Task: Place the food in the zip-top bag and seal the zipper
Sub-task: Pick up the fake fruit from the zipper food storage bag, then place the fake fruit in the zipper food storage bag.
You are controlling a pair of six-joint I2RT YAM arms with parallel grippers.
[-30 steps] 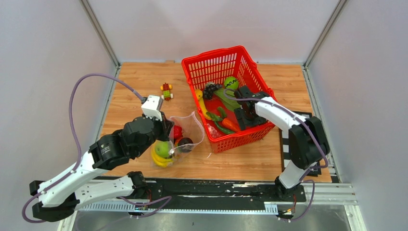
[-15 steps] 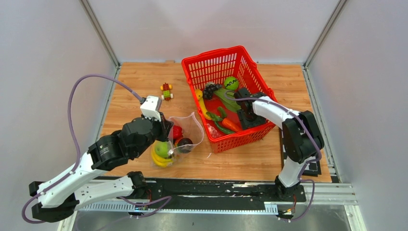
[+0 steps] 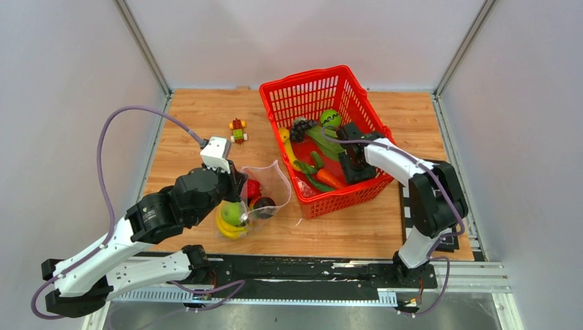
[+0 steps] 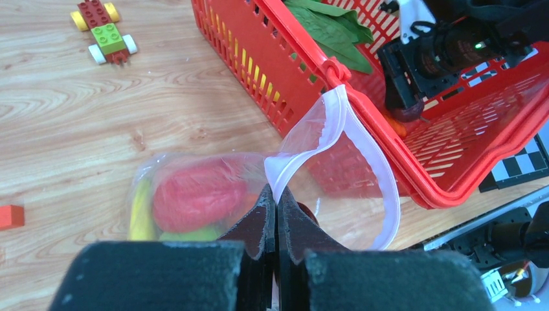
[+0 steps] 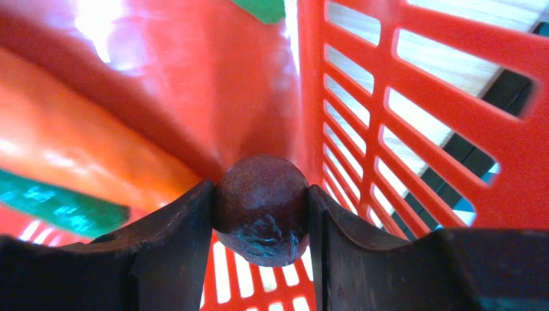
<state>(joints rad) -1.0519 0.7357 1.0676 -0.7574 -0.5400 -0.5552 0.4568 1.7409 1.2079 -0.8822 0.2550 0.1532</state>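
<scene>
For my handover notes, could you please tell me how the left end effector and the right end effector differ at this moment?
The left end effector pinches the zip-top bag by its thin rim, jaws almost touching; the right end effector clamps a dark round fruit, jaws held apart by it. The left one is outside the red basket, over the table; the right one is inside the basket. Both are shut on something.
</scene>
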